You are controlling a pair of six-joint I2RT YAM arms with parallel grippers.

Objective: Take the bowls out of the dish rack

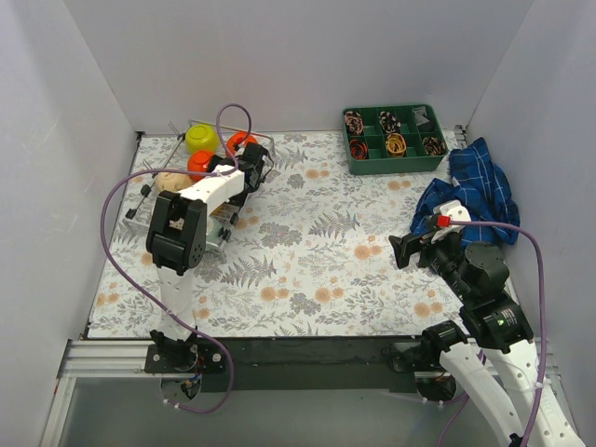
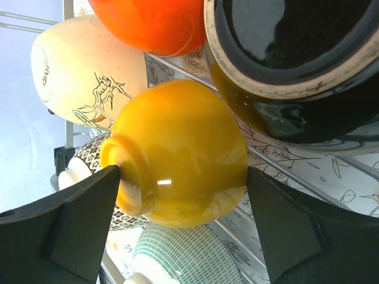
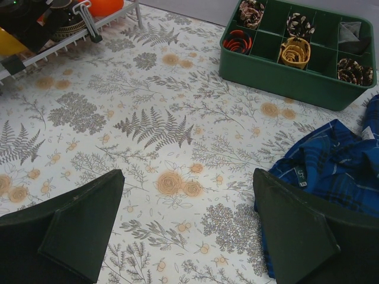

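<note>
The dish rack [image 1: 149, 191] stands at the table's far left with several bowls in it. Seen from above, a lime green bowl [image 1: 200, 138], a red-orange bowl [image 1: 199, 164] and a beige one [image 1: 168, 182] show. My left gripper [image 1: 256, 168] reaches into the rack. In the left wrist view its fingers press both sides of a yellow-orange bowl [image 2: 177, 154] lying on its side on the rack wires [image 2: 296, 171]. Around it sit a red-orange bowl [image 2: 154, 23], a dark brown bowl [image 2: 296, 59], a beige painted bowl [image 2: 77, 71] and a whitish green-dashed bowl [image 2: 177, 254]. My right gripper [image 3: 186, 177] hangs open and empty over the tablecloth.
A green compartment tray [image 1: 391, 135] with small items stands at the back right. A crumpled blue plaid cloth [image 1: 475, 191] lies right of it, close to my right gripper [image 1: 400, 251]. White walls close in the table on three sides.
</note>
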